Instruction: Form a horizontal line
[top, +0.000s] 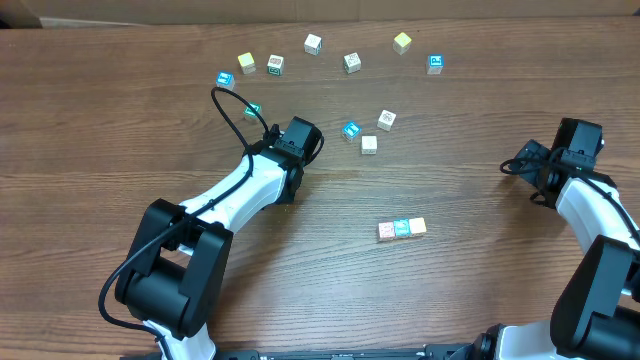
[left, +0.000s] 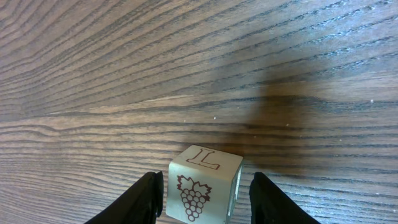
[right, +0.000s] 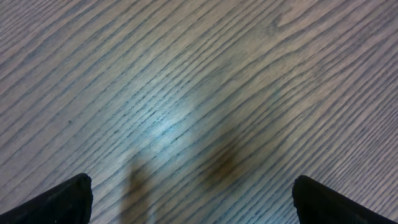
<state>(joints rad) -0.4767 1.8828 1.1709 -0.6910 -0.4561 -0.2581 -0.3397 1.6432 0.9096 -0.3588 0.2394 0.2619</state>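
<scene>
The horizontal line (top: 402, 228) is a short row of three touching cubes, reddish, teal and pale yellow, lying right of the table's centre. My left gripper (top: 298, 137) hovers well to its upper left. In the left wrist view a white cube (left: 204, 183) with a red "L" on top and a grape drawing on its side sits between the left gripper (left: 206, 180) fingers, with a gap on each side, so the jaws are open. From overhead that cube is hidden under the gripper. My right gripper (top: 530, 168) (right: 193, 186) stands wide open over bare wood at the far right.
Several loose cubes are scattered along the back: a blue one (top: 225, 79), a yellow one (top: 402, 41), a white one (top: 313, 43) and another blue one (top: 435, 64). Three more cluster near the centre (top: 369, 144). A black cable (top: 235, 105) loops off the left arm.
</scene>
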